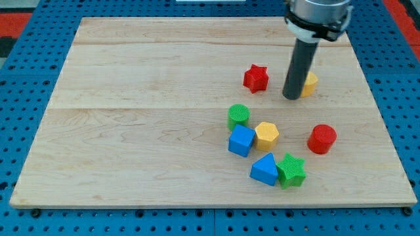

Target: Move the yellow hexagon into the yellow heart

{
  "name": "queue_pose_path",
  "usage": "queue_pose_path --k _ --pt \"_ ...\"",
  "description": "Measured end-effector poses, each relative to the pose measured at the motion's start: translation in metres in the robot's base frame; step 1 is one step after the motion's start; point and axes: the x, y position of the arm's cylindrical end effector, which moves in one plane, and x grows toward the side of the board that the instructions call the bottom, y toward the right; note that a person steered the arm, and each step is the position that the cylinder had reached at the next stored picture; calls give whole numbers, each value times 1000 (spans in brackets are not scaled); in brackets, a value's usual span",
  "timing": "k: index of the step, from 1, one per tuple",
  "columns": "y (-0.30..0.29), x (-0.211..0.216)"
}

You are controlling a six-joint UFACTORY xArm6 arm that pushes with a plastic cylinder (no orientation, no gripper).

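Observation:
The yellow hexagon (267,135) lies right of centre, touching the blue cube (241,140) on its left and just below-right of the green cylinder (238,116). The yellow heart (310,83) sits higher up at the view's right, partly hidden behind the rod. My tip (292,97) rests on the board right against the heart's left side, above and to the right of the hexagon, and to the right of the red star (256,78).
A red cylinder (321,139) stands right of the hexagon. A blue triangular block (265,170) and a green star (291,170) touch each other below it. The wooden board (131,131) ends in blue pegboard on all sides.

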Motion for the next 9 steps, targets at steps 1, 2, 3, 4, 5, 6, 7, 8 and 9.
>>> queue_pose_path --k 1,2,3,4,5,6,7,8,9 --pt "9 17" --pt "49 -3" --pt "46 -23" --pt "20 -23" --pt "24 -18" --pt "27 26" --pt "-14 66" --pt "-18 104" --pt "-54 128"
